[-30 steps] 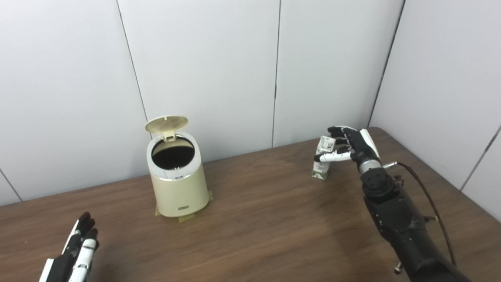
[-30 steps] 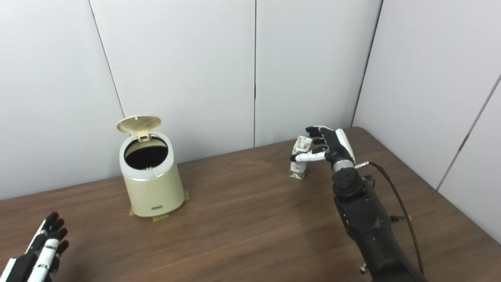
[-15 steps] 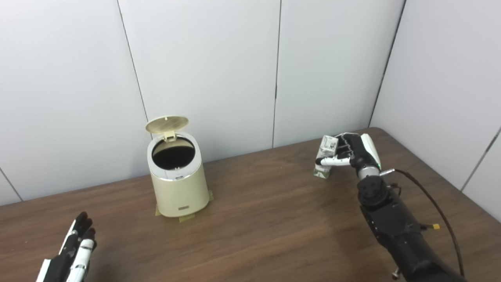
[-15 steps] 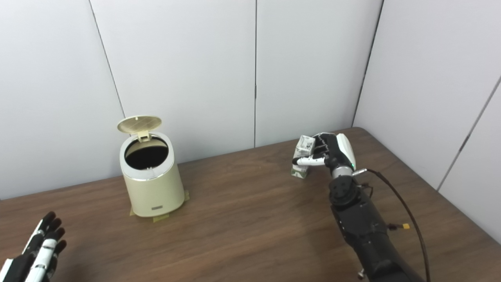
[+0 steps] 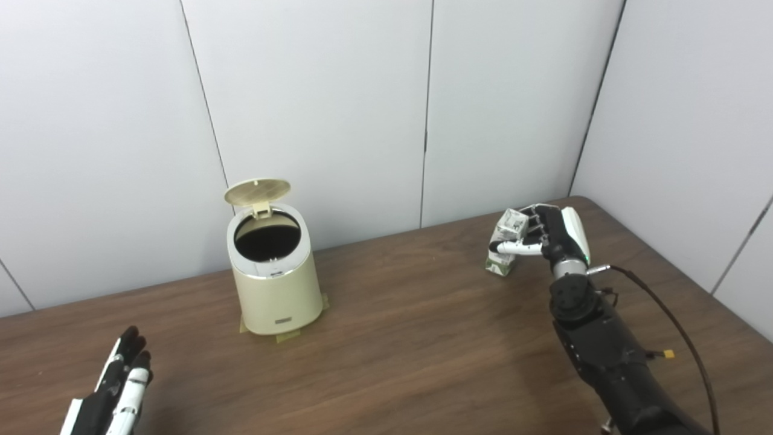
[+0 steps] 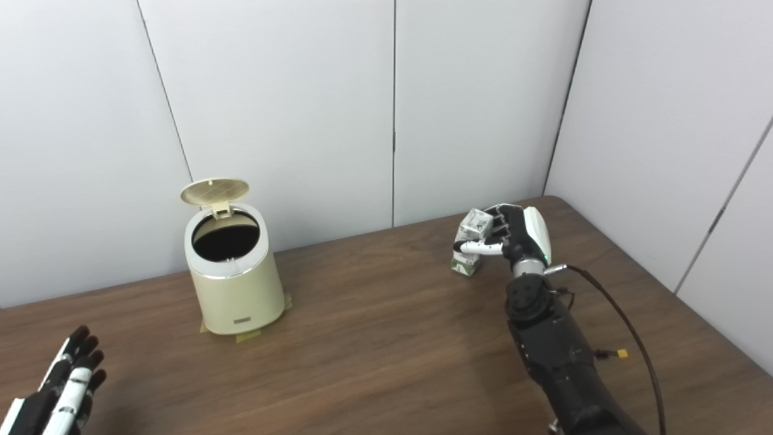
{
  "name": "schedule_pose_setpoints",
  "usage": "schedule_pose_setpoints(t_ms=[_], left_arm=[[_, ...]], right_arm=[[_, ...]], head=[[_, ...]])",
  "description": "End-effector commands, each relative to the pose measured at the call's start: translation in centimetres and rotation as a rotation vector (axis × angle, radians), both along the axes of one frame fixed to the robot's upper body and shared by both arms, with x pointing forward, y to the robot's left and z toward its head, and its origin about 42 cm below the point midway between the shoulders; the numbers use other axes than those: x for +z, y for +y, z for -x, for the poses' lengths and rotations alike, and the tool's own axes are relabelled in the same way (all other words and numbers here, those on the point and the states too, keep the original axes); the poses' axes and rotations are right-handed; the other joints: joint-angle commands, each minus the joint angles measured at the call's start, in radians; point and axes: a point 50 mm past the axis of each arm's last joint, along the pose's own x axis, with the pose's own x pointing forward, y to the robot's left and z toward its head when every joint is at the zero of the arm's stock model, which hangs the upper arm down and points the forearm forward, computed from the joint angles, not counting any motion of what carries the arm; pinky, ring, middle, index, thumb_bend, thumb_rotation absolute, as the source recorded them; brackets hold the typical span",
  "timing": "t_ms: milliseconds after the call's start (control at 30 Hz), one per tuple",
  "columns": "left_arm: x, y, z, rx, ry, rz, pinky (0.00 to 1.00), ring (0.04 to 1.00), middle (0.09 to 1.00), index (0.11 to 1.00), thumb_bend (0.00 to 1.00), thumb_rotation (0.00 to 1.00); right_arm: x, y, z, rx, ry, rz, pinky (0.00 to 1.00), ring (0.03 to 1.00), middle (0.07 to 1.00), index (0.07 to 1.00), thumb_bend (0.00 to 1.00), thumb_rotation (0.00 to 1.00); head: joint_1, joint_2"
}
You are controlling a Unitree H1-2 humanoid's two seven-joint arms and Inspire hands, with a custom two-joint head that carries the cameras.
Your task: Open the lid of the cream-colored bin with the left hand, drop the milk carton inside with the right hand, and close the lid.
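Note:
The cream-colored bin [image 5: 275, 284] stands on the wooden table [image 5: 410, 338] left of centre, with its round lid [image 5: 256, 191] flipped up and its dark inside showing. The small green and white milk carton [image 5: 505, 243] is at the far right of the table, tilted a little. My right hand [image 5: 546, 235] is shut on the milk carton, fingers behind it and thumb across its front. My left hand [image 5: 115, 393] is open and empty at the lower left corner, well away from the bin. The same scene shows in the right eye view, with the bin [image 6: 232, 281] and the carton [image 6: 470, 243].
White wall panels close off the back and the right side of the table. Bits of tape [image 5: 290, 335] hold the bin's base to the table. A cable [image 5: 670, 314] runs along my right forearm.
My right hand closed its fingers and thumb around the milk carton, and the carton now leans slightly. My left hand has hardly moved. The bin's lid stays up.

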Motion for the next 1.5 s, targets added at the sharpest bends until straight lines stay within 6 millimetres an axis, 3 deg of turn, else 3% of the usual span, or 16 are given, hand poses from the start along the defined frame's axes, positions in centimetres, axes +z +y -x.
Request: schedule_pose_setpoints(t_ms=[0,267,600,800,967,1100,1267,1467], left_arm=[[1.7,-0.6,-0.5,-0.015,-0.069,0.000,1.00,1.000,1.000,1.000,0.22,0.61],[1.3,-1.1,-0.3,-0.027,-0.055,-0.027,1.00,1.000,1.000,1.000,0.21,0.58],[-0.4,-1.7,0.0,-0.021,-0.033,-0.040,1.00,0.978,0.987,0.999,0.34,0.63],[-0.8,-2.2,0.1,-0.019,-0.025,-0.057,1.00,0.979,0.985,1.000,0.34,0.66],[-1.0,-3.1,0.3,-0.019,-0.025,-0.071,1.00,0.983,0.984,0.997,0.32,0.68],[-1.3,-3.9,0.3,-0.023,-0.028,-0.079,1.00,0.987,0.982,0.998,0.34,0.67],[-1.5,-4.6,0.3,-0.023,-0.031,-0.082,1.00,0.995,0.985,0.995,0.39,0.68],[-1.3,-5.2,0.4,-0.026,-0.040,-0.083,0.99,0.991,0.978,0.992,0.36,0.70]], right_arm=[[5.1,1.2,-1.1,0.048,-0.191,0.028,0.33,0.385,0.497,0.494,0.52,0.00],[9.8,6.0,0.5,0.161,-0.274,0.127,0.34,0.385,0.493,0.495,0.52,0.00],[13.0,11.7,1.6,0.383,-0.373,0.141,0.34,0.383,0.492,0.520,0.52,0.00],[14.8,17.6,2.1,0.524,-0.452,0.133,0.35,0.408,0.482,0.505,0.52,0.00],[15.3,21.2,1.8,0.614,-0.479,0.122,0.31,0.372,0.484,0.535,0.51,0.00],[15.2,23.6,1.1,0.671,-0.471,0.115,0.34,0.386,0.484,0.524,0.52,0.00],[15.0,25.4,-0.1,0.720,-0.483,0.139,0.33,0.372,0.482,0.542,0.51,0.00],[15.2,27.0,-1.7,0.738,-0.509,0.195,0.32,0.373,0.480,0.527,0.52,0.00]], head=[[0.005,0.001],[0.079,0.022],[0.211,0.032],[0.273,0.030],[0.352,0.023],[0.393,0.018],[0.418,0.015],[0.451,0.013]])
